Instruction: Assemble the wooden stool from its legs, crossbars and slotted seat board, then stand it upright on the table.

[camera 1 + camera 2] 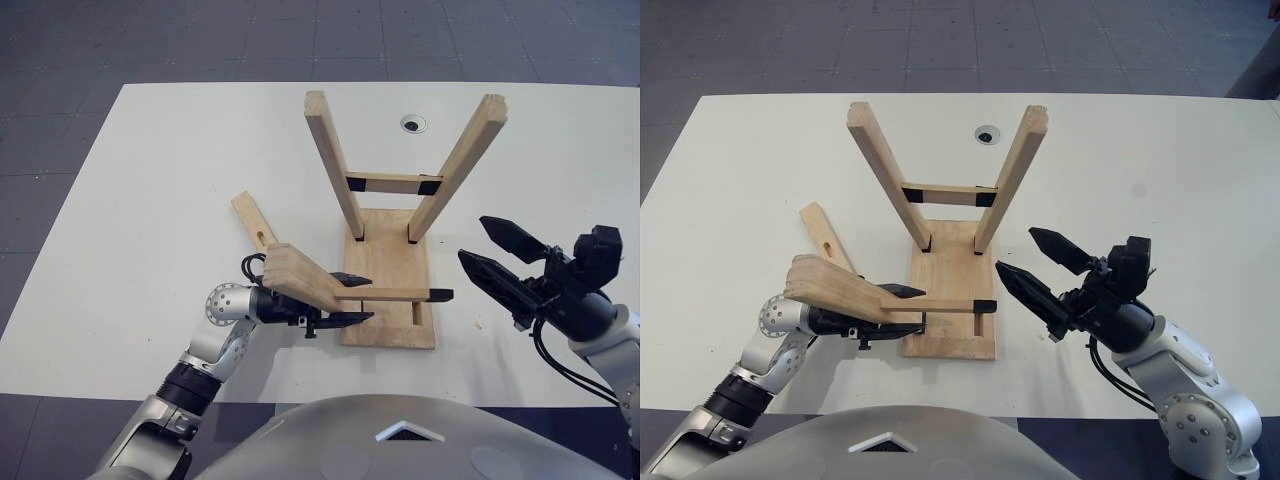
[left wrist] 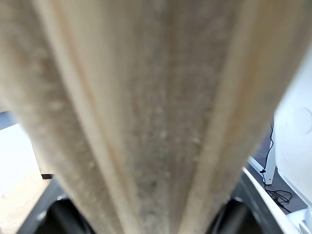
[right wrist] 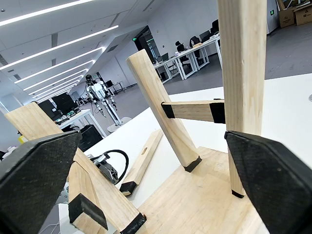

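Two pale wooden legs (image 1: 334, 165) stand slotted in the flat wooden seat board (image 1: 385, 262). The left fingers (image 1: 350, 279) grip a third leg (image 1: 300, 277), and the right fingers (image 1: 495, 278) gape wide. A fourth leg (image 1: 254, 221) lies loose.

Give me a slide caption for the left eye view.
Left pincer holds a leg with crossbar at the seat board, where two legs already stand; right pincer hovers open.
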Motion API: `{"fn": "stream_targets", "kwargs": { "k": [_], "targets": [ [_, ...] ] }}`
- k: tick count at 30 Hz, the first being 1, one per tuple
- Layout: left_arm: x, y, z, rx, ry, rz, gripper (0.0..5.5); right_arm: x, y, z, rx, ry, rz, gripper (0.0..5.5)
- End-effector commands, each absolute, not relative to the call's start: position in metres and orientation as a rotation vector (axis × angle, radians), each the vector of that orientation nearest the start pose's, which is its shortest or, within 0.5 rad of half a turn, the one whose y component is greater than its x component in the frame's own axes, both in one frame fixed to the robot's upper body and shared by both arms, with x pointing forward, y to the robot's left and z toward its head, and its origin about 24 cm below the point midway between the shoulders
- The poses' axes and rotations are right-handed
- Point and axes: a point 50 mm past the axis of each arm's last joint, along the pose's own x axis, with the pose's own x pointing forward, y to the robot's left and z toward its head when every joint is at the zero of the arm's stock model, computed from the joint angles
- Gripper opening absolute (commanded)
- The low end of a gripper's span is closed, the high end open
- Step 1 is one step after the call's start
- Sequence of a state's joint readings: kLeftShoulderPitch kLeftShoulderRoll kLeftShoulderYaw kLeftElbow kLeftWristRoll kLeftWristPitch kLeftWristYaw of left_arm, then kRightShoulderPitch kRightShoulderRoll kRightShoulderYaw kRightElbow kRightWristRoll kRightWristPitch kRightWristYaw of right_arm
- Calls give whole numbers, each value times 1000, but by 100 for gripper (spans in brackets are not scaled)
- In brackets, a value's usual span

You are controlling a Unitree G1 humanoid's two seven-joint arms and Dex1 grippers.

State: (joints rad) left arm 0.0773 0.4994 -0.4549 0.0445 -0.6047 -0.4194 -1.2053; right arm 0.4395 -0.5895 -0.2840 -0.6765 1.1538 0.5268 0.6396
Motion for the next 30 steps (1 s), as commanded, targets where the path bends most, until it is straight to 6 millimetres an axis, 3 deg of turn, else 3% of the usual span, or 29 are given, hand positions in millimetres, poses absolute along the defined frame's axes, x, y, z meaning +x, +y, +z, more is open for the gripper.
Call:
{"fn": "stream_targets", "kwargs": {
  "k": [1, 8, 17, 18, 23, 30],
  "targets": [
    [110, 166, -65, 183, 715, -1503, 205, 153, -198, 133, 482, 80, 856, 550],
    [114, 172, -65, 271, 776, -1481, 205, 152, -196, 131, 489, 84, 855, 550],
    [109, 162, -59, 92, 704, -1450, 205, 152, -195, 130, 488, 89, 854, 550],
    [110, 162, -57, 76, 698, -1446, 242, 152, -195, 129, 488, 89, 853, 550],
    [114, 155, -47, -46, 668, -1415, 319, 152, -194, 128, 490, 91, 855, 550],
    [120, 155, -38, -67, 611, -1361, 423, 152, -193, 128, 490, 89, 856, 550]
  ]
}}
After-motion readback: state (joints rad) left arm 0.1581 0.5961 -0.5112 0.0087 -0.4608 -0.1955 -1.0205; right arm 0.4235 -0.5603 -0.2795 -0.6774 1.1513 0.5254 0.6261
